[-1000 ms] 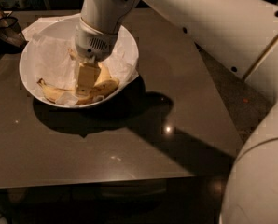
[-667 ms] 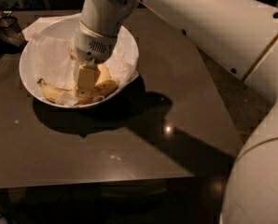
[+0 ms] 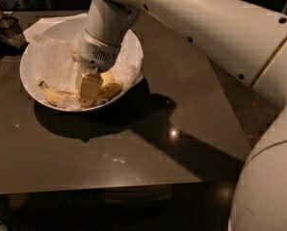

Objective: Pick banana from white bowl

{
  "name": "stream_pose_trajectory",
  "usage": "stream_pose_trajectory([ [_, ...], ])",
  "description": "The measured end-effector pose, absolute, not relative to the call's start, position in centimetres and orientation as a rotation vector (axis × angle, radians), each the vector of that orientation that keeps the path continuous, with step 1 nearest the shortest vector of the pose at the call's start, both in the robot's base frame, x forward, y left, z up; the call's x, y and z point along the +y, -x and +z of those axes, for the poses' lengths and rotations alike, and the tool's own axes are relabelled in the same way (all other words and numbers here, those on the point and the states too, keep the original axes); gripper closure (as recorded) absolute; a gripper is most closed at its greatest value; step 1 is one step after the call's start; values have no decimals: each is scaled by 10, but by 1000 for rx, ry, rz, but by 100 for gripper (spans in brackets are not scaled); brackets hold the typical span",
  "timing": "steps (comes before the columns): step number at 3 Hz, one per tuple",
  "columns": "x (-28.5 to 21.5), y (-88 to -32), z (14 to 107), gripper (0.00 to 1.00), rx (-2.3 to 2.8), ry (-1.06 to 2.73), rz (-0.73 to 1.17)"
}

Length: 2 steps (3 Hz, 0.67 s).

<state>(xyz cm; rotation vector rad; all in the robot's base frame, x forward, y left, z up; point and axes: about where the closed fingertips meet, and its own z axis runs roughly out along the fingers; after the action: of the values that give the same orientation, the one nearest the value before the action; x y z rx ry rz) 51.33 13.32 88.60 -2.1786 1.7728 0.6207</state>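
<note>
The white bowl [image 3: 129, 76] stands at the back left of the dark table, lined with crumpled white paper [image 3: 49, 57]. The banana [image 3: 57, 96] lies along the bowl's near left bottom, long and curved, with its dark stem tip pointing left. Shorter yellow bananas [image 3: 110, 88] lie to its right. My gripper [image 3: 89, 88] reaches down into the bowl from the upper right. Its tip is low among the bananas, at the right end of the long banana and touching or very near the fruit. The wrist hides part of the bowl's middle.
A dark mesh object [image 3: 6, 30] stands at the table's far left, beside the bowl. The brown table [image 3: 134, 153] has its front edge near the bottom and its right edge running diagonally. My white arm [image 3: 220, 28] spans the upper right.
</note>
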Motion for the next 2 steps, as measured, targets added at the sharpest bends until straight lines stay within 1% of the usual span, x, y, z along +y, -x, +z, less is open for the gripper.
stream_pose_trajectory([
  [1,138,-512,877,48,1772,2171,657],
  [2,138,-512,877,66,1772,2170,657],
])
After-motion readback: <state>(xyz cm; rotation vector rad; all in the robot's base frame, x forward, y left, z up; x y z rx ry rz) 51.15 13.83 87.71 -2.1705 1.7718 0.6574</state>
